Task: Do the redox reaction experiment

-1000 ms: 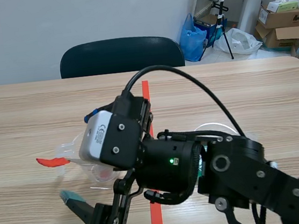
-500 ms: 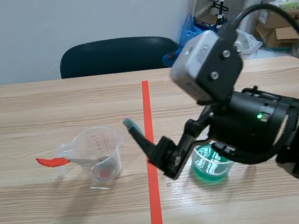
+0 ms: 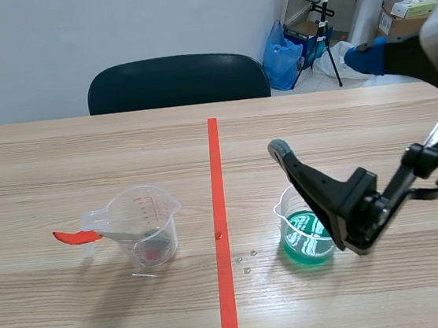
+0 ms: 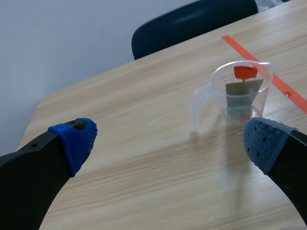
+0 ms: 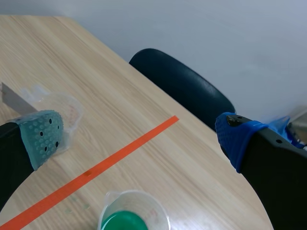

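Starting at the left, I see my left gripper [image 4: 170, 141] hanging released over the table [image 4: 144, 158], its blue-padded fingers spread wide with nothing between them. Ahead of it, toward its right finger, stands the measuring cup [image 4: 242, 91]: clear plastic, upright, with a handle, a pouring lip and red scale marks. A flat grey tool [image 3: 77, 236] with a red grip leans inside it, the grip sticking out over the rim on the handle side. The cup sits left of the tape line [image 3: 221, 235], well apart from it.

Just right of the tape, a few small drops [image 3: 246, 260] lie on the wood. Beyond them stands the green cup [image 3: 306, 233], a clear beaker partly filled with bright green liquid, upright and apart from the measuring cup. A dark chair [image 3: 176, 80] stands behind the table's far edge.

My right gripper [image 3: 322, 103] is also released and empty, its fingers far apart; the grey-green padded one slants above the green cup without touching it.

A second ago this right arm reached across the tape and covered the measuring cup. Half a second ago it was over the tape. Now it has pulled back to its own side and risen. Both cups and the tool sit where they were.
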Robot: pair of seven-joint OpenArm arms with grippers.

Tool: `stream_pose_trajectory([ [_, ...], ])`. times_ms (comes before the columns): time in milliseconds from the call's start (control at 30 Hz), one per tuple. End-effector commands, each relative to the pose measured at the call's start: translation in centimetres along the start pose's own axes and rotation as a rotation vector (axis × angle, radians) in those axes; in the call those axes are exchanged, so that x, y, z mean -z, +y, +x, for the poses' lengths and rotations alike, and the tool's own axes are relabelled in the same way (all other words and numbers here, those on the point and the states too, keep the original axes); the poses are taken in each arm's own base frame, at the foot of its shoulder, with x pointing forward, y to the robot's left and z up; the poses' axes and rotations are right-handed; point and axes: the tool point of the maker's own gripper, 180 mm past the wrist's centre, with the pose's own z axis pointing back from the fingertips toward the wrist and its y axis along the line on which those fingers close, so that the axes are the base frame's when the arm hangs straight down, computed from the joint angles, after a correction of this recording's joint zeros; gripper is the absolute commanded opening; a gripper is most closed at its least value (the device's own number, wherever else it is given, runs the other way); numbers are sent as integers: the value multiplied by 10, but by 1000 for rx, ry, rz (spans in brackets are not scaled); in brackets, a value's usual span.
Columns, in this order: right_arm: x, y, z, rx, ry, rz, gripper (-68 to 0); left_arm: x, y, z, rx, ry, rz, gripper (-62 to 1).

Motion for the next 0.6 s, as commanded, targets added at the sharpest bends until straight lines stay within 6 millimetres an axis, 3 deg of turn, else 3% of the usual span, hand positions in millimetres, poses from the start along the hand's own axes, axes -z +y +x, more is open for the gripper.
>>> stream_pose_trajectory([
  [0, -1, -3, 8, 16, -13, -9, 4, 4, 1, 7, 6, -22, 16, 14],
  [200, -12, -9, 13, 141, 9, -22, 4, 22, -7, 20, 62, -36, 12, 14],
  [567, -13, -19, 15, 200, 8, -33, 4, 36, -46, 29, 126, -44, -116, 14],
])
